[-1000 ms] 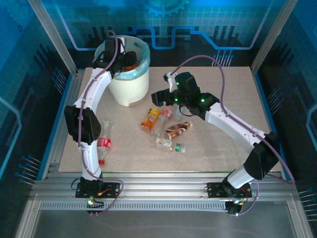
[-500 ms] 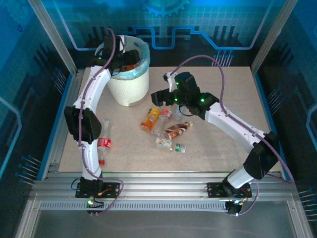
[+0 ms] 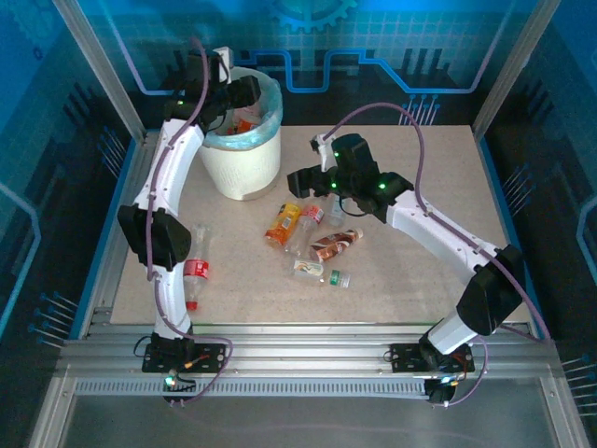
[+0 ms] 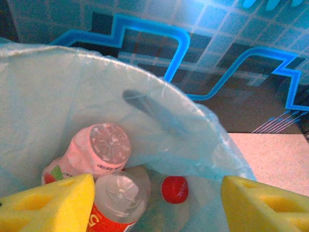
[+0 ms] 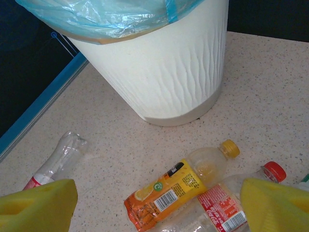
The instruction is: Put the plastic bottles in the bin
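I see the white bin (image 3: 244, 168) in the upper left of the top view, with my left gripper (image 4: 157, 203) above its mouth, pads apart and empty. At mid-frame my right gripper (image 5: 154, 208) is also spread open. Loose plastic bottles (image 3: 312, 238) lie at centre table, and more bottles (image 4: 99, 150) sit inside the bin.

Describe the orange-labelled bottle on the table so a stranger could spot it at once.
Find the white bin with the blue liner, back left on the table. The orange-labelled bottle lies just before its base. Its yellow cap sets it apart from the red-capped bottle alongside.
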Motion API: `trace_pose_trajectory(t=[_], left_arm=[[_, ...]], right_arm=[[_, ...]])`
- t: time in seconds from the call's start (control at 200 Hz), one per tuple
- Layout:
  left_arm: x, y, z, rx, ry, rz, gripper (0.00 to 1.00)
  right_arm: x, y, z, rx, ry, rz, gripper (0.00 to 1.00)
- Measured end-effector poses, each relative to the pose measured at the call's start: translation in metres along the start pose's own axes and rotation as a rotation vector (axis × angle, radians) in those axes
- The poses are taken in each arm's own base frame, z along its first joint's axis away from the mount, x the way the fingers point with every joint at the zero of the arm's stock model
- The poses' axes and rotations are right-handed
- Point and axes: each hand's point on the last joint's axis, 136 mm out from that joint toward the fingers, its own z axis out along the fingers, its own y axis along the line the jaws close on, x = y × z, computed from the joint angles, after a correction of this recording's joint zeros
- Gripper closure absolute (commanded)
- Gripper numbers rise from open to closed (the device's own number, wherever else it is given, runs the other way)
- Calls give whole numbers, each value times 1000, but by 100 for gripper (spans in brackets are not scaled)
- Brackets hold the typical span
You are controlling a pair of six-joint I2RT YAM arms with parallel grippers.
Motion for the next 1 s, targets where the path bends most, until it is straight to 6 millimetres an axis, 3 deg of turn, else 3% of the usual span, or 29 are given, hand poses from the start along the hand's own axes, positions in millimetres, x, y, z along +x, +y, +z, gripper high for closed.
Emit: trace_pose_trajectory(t=[0.25, 0.355, 0.49, 0.665, 0.84, 1.0], left_arm=[[1, -10, -3, 56, 14, -44, 31], [-4, -18, -14, 84, 6, -49, 31], [-12, -29, -53, 112, -23, -49, 31], [-13, -37, -131, 125, -86, -30, 29], [20, -20, -194, 49, -101, -1, 26], [86, 18, -210, -94, 17, 4, 23]], right_arm=[[-1, -8, 1, 21, 19, 19, 14], [2, -14, 0, 33, 38, 36, 15], [9, -15, 2, 29, 72, 60, 16], [16, -13, 2, 23, 99, 101, 17], [33, 8, 4, -4, 144, 91, 16], [55, 49, 12, -66, 197, 33, 16]])
